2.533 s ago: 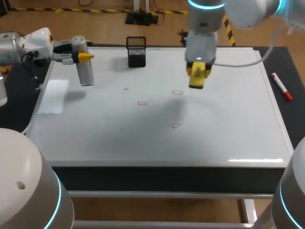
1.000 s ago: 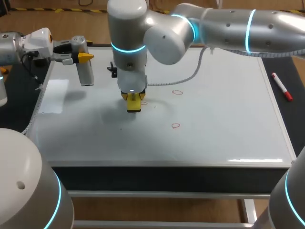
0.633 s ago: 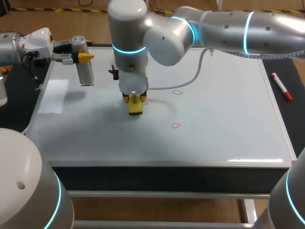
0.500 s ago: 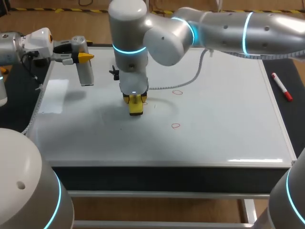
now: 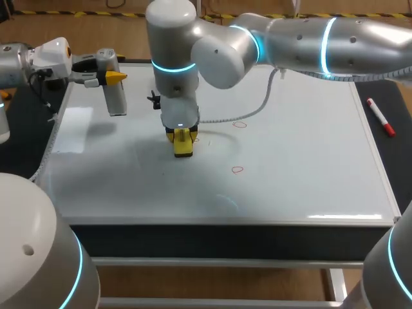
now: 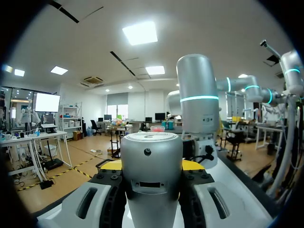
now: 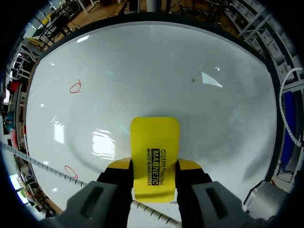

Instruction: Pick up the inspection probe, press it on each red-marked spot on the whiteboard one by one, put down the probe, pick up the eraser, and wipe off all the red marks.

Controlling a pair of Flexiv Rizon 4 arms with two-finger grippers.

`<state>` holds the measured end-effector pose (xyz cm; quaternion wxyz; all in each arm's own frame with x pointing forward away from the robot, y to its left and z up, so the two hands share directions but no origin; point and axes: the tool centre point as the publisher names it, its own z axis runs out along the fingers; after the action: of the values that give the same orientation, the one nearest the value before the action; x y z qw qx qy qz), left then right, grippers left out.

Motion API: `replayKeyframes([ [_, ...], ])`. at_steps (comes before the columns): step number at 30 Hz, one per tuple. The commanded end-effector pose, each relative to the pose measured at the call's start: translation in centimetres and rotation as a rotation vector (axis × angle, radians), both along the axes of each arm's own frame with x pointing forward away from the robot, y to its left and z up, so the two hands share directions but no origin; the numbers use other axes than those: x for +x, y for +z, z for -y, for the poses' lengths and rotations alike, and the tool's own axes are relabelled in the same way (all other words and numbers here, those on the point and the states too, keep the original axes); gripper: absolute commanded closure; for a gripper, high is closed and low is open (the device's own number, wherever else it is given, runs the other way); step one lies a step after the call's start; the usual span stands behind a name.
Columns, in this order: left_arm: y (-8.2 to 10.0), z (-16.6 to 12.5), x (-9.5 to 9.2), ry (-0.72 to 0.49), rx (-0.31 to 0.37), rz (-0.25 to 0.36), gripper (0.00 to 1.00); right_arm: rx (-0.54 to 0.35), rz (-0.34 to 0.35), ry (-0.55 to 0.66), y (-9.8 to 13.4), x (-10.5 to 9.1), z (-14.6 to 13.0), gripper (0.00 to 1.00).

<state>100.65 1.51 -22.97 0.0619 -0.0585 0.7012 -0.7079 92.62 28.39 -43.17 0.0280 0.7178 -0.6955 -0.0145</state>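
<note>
Squarely between the right claw's (image 7: 154, 164) fingers the eraser (image 7: 155, 142) is gripped, jutting ahead; the left claw (image 5: 108, 74), clamped on the probe (image 5: 116, 98), is shown overhead, not from that wrist.

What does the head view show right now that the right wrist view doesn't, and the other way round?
Only the head view: the left gripper over the far left corner of the whiteboard, shut on the inspection probe, and a red marker lying off the board's right edge. Only the right wrist view: the right gripper seen close up, its fingers pressed on both sides of the eraser. Both: the yellow eraser, the whiteboard, and two uncovered red circles.
</note>
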Motion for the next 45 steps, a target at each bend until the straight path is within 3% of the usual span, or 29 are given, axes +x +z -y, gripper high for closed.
replayKeyframes([
  [1,0.1,0.0,0.0,-0.002,0.001,-0.001,1.00,-0.010,0.002,-0.012,-0.4,0.3,0.8,1.00],
  [22,0.1,0.0,0.0,-0.002,0.001,-0.001,1.00,-0.010,0.056,-0.148,1.1,1.2,8.1,1.00],
  [27,0.1,0.0,0.0,-0.002,0.001,-0.001,1.00,-0.001,0.057,-0.156,3.6,1.7,9.0,1.00],
  [32,0.1,0.0,0.0,-0.002,0.001,-0.001,1.00,-0.015,-0.027,-0.148,6.0,2.8,10.6,1.00],
  [35,0.1,0.0,0.0,-0.002,0.001,-0.001,1.00,-0.007,-0.019,-0.142,7.0,3.3,11.3,1.00],
  [41,0.1,0.0,0.0,-0.002,0.001,-0.001,1.00,0.003,0.003,-0.142,7.6,3.3,11.0,1.00],
  [45,0.1,0.0,0.0,-0.002,0.001,-0.001,1.00,0.039,0.018,-0.122,7.8,2.8,8.8,1.00],
])
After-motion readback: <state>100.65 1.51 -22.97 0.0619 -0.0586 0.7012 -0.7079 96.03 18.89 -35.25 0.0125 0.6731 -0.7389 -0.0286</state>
